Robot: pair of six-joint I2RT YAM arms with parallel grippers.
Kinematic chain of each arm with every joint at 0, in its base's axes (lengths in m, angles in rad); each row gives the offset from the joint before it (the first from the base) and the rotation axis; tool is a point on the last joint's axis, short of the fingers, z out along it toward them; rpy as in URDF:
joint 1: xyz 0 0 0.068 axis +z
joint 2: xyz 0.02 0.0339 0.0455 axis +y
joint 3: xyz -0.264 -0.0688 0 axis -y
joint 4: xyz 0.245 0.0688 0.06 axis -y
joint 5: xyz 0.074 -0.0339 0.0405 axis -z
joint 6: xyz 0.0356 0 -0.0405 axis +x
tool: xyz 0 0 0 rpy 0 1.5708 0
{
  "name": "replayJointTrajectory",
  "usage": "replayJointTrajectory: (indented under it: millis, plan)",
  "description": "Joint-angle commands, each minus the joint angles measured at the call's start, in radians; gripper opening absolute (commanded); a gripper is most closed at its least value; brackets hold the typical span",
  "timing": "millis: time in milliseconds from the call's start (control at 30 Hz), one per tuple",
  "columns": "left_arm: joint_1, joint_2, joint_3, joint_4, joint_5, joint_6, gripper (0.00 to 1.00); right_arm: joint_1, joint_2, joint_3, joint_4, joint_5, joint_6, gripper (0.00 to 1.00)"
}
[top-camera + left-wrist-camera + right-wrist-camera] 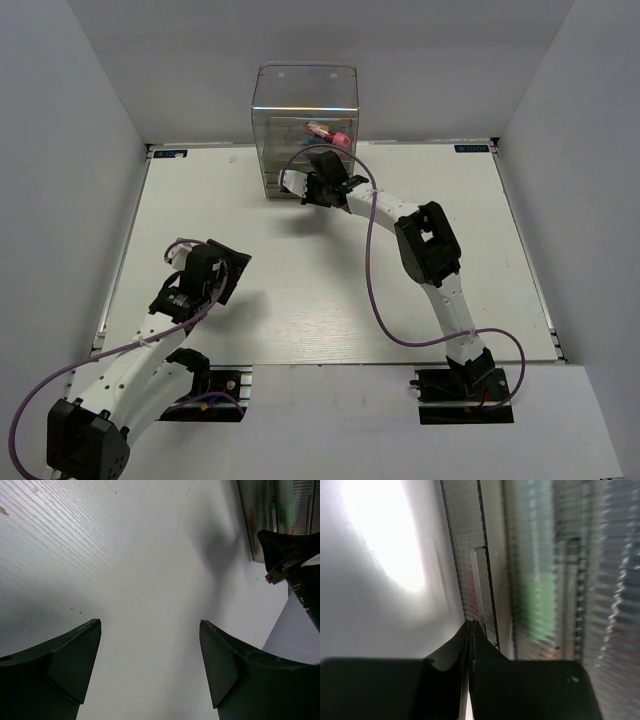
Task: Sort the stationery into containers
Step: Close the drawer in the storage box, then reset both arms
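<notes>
The left claw (150,625) hangs released over the bare white table (300,300), fingers spread wide with nothing between them, well apart from the work at the far edge. No pen or marker shows on the tabletop in the overhead view.

At centre, against the back wall, stands the clear drawer cabinet (305,100). A fat red tube with a pink cap (330,133) lies inside its upper part, and through the ribbed plastic the right wrist camera catches a blurred green shape (537,600), likely a pen or marker, in a drawer.

The right arm reaches across to the cabinet's lower front. The right claw (470,626) is clenched, fingertips pressed together at the edge of a drawer front; whether it pinches a thin lip of the drawer or merely presses against it cannot be told.

With the stationery apparently stowed, the sorting looks close to done, and the step in hand appears to be working a lower drawer, probably closing it. The next move would call for a straight, gentle push or pull along the drawer's line, since the light cabinet could slide or tip.
</notes>
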Motion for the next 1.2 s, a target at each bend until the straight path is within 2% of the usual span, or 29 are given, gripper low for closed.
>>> replayJointTrajectory:
  millis: [0, 167, 433, 500, 533, 567, 600, 633, 667, 733, 767, 833, 900, 1067, 1133, 1167]
  plan:
    - [0.004, 0.004, 0.004, 0.023, 0.015, 0.013, 0.89, -0.001, 0.020, 0.053, 0.092, 0.049, 0.006, 0.00]
    - [0.004, 0.004, 0.004, 0.023, 0.015, 0.013, 0.89, 0.002, 0.029, 0.050, 0.132, 0.111, 0.005, 0.00]
    - [0.004, -0.006, 0.004, 0.032, 0.025, 0.013, 0.89, -0.004, 0.005, 0.018, 0.141, 0.125, 0.006, 0.00]
    - [0.004, -0.006, 0.004, 0.052, 0.025, 0.023, 0.91, -0.004, -0.035, -0.002, 0.059, 0.014, 0.027, 0.00]
    - [0.004, -0.006, 0.004, 0.052, 0.025, 0.023, 0.91, -0.003, -0.103, -0.010, -0.002, -0.078, 0.058, 0.00]
    - [0.004, -0.015, 0.004, 0.067, 0.034, 0.046, 0.92, -0.004, -0.136, -0.069, -0.020, -0.155, 0.096, 0.00]
    - [0.004, -0.015, -0.005, 0.088, 0.034, 0.055, 0.92, -0.003, -0.170, -0.097, -0.040, -0.192, 0.113, 0.05]
    - [0.004, -0.015, -0.005, 0.102, 0.034, 0.065, 0.93, -0.003, -0.203, -0.131, -0.035, -0.268, 0.136, 0.24]
    - [0.004, -0.015, -0.005, 0.116, 0.045, 0.078, 0.95, -0.009, -0.324, -0.257, -0.012, -0.290, 0.240, 0.42]
    - [0.004, -0.024, -0.014, 0.161, 0.054, 0.115, 1.00, -0.012, -0.453, -0.358, 0.121, -0.321, 0.303, 0.90]
    - [0.004, -0.024, -0.014, 0.170, 0.054, 0.124, 1.00, -0.014, -0.531, -0.495, 0.156, -0.318, 0.410, 0.90]
    - [0.004, -0.024, -0.004, 0.203, 0.054, 0.166, 1.00, -0.017, -0.633, -0.598, 0.277, -0.245, 0.516, 0.90]
    - [0.004, -0.013, 0.006, 0.226, 0.072, 0.192, 1.00, -0.014, -0.725, -0.657, 0.290, -0.157, 0.614, 0.90]
    - [0.004, 0.016, 0.015, 0.332, 0.132, 0.252, 1.00, -0.017, -0.848, -0.730, 0.181, -0.013, 0.710, 0.90]
    - [0.004, 0.036, 0.004, 0.366, 0.155, 0.273, 1.00, -0.020, -0.901, -0.792, 0.192, 0.006, 0.704, 0.90]
    - [0.004, 0.036, 0.004, 0.394, 0.176, 0.273, 1.00, -0.023, -0.940, -0.847, 0.253, 0.013, 0.703, 0.90]
